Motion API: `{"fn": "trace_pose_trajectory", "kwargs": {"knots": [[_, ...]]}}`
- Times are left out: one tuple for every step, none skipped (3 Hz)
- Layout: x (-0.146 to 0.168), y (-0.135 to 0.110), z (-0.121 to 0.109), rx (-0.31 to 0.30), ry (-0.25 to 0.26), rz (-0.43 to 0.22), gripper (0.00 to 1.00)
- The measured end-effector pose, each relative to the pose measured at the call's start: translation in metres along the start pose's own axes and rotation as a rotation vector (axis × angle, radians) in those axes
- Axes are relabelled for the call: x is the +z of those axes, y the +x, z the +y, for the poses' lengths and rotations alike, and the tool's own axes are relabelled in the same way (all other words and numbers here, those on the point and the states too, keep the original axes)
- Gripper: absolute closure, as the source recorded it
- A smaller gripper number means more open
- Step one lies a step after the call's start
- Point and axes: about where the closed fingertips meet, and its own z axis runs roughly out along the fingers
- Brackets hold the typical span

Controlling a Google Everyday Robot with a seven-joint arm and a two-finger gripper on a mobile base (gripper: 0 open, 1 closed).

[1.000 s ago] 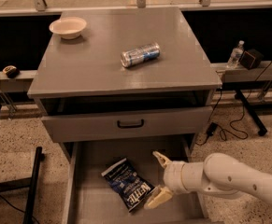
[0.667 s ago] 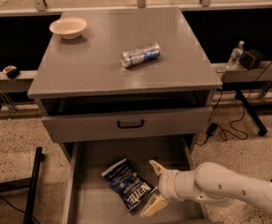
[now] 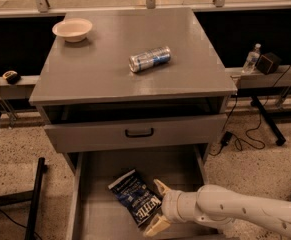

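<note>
Gripper at bag in open bottom drawer

The bag lies flat mid-drawer. Judged light, crinkly and slippery, with fragile contents; pinch its right edge gently. The gripper's fingers are spread wide, one far and one near, straddling that edge and clamped on nothing.

With the gripper low in the open bottom drawer, the grey cabinet top carries a cream bowl at its rear left and a silver can lying on its side near centre, while a water bottle stands just beside a black box at right.
</note>
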Motion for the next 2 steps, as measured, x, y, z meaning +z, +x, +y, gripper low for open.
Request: {"fn": "trace_pose_trajectory", "kwargs": {"knots": [[0.005,0.003,-0.005,0.002,-0.018,-0.005,0.0],[0.023,0.016,-0.016,-0.022,-0.036,0.003,0.0]]}}
